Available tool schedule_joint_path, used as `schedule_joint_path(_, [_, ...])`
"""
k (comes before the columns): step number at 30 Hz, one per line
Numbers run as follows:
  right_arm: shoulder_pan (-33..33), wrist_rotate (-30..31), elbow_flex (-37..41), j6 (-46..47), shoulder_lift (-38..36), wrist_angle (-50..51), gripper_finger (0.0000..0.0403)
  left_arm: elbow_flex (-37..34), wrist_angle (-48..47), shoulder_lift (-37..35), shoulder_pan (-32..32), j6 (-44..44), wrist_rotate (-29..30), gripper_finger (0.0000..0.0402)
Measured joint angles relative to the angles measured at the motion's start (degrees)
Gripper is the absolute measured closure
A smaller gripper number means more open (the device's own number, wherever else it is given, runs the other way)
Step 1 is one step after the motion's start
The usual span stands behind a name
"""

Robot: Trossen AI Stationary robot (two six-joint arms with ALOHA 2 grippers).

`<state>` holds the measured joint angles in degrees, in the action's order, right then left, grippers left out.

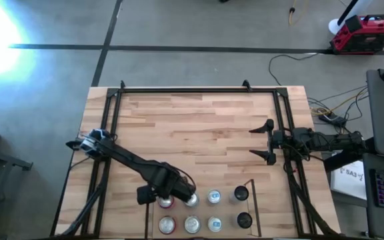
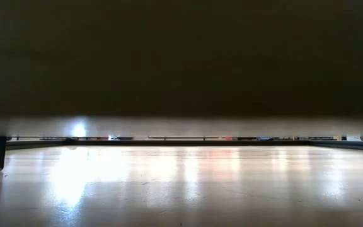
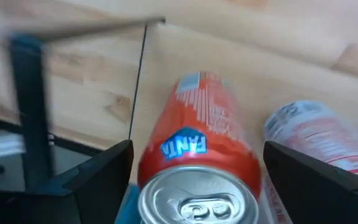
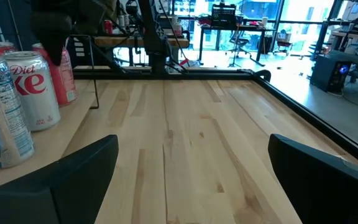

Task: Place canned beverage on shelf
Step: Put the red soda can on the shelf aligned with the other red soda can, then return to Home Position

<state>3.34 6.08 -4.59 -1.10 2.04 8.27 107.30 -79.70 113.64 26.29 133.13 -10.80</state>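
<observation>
An orange Fanta can [image 3: 197, 149] stands upright on the light wood floor of the shelf [image 1: 253, 207], at its left end near the table's front edge. My left gripper [image 1: 172, 197] is open above it. Its two fingers [image 3: 104, 174] stand on either side of the can with narrow gaps, and I see no touch. Several more cans [image 1: 213, 197] stand in two rows in the shelf. A white and red one [image 3: 316, 137] is right beside the Fanta can. My right gripper [image 1: 267, 142] is open and empty at the table's right side.
The shelf's thin black side rail [image 3: 138, 81] runs close beside the Fanta can. The large black frame [image 1: 199, 90] borders the tabletop. The right wrist view shows a Diet Coke can [image 4: 33, 87] and other cans close by. Bare wood [image 1: 192, 127] lies in the table's middle.
</observation>
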Motion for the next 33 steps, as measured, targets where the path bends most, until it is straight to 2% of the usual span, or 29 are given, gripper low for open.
schedule_joint_path(6, [0.01,0.0,0.0,0.01,0.0,0.0,0.0003,6.01,-9.04,-0.08,-0.95,-2.53,8.45,0.0058])
schedule_joint_path(10, [0.0,0.01,-0.01,0.02,0.0,0.0,0.0003,8.89,-10.03,-0.44,-2.73,-6.88,18.18,0.0058])
schedule_joint_path(14, [0.01,-0.01,-0.01,0.02,0.0,0.0,0.0003,9.75,-10.26,-0.56,-5.82,-15.4,28.44,0.0058])
schedule_joint_path(19, [0.0,0.01,0.01,0.02,0.0,0.0,0.0003,9.83,-6.85,-0.56,-12.21,-25.59,30.81,0.0058])
schedule_joint_path(23, [0.0,0.01,-0.01,0.02,0.0,0.0,0.0003,9.94,4.98,-0.54,-16.48,-41.0,32.11,0.0058])
schedule_joint_path(26, [0.01,0.01,0.0,0.02,0.0,0.0,0.0003,9.25,18.89,-0.45,-18.9,-58.45,35.0,0.0058])
schedule_joint_path(30, [0.0,-0.01,0.0,0.01,0.0,0.0,0.0003,9.47,37.64,-0.43,-20.9,-81.0,35.83,0.0058])
schedule_joint_path(33, [0.0,0.01,0.0,0.01,0.0,0.0,0.0003,10.5,43.61,-0.43,-21.27,-88.76,35.75,0.0058])
